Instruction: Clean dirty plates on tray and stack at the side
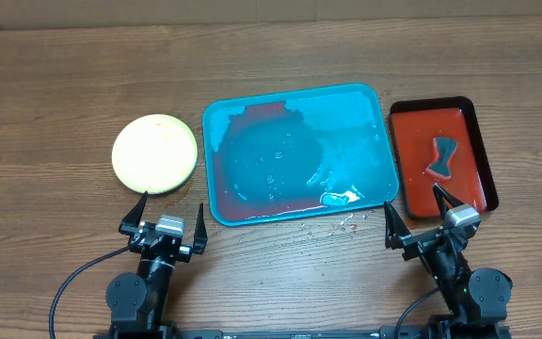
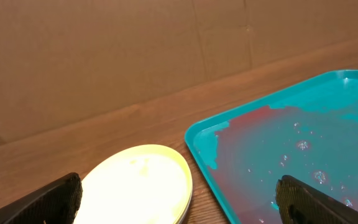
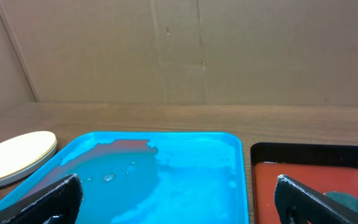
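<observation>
A stack of pale yellow-green plates [image 1: 155, 153] sits on the wooden table left of the turquoise tray [image 1: 374, 99]; its top plate looks clean. It also shows in the left wrist view [image 2: 138, 183] and the right wrist view [image 3: 14, 158]. The tray holds no plates, only a thin reddish watery film and droplets; it shows in the left wrist view [image 2: 201, 140] and the right wrist view [image 3: 235, 146]. My left gripper [image 1: 166, 218] is open and empty, in front of the stack. My right gripper [image 1: 412, 217] is open and empty, at the tray's front right corner.
A smaller red, dark-rimmed tray [image 1: 473, 141] stands right of the turquoise tray, with a dark blue-grey sponge [image 1: 443, 155] lying in it. Water droplets [image 1: 346, 226] lie on the table by the tray's front edge. A cardboard wall stands behind the table.
</observation>
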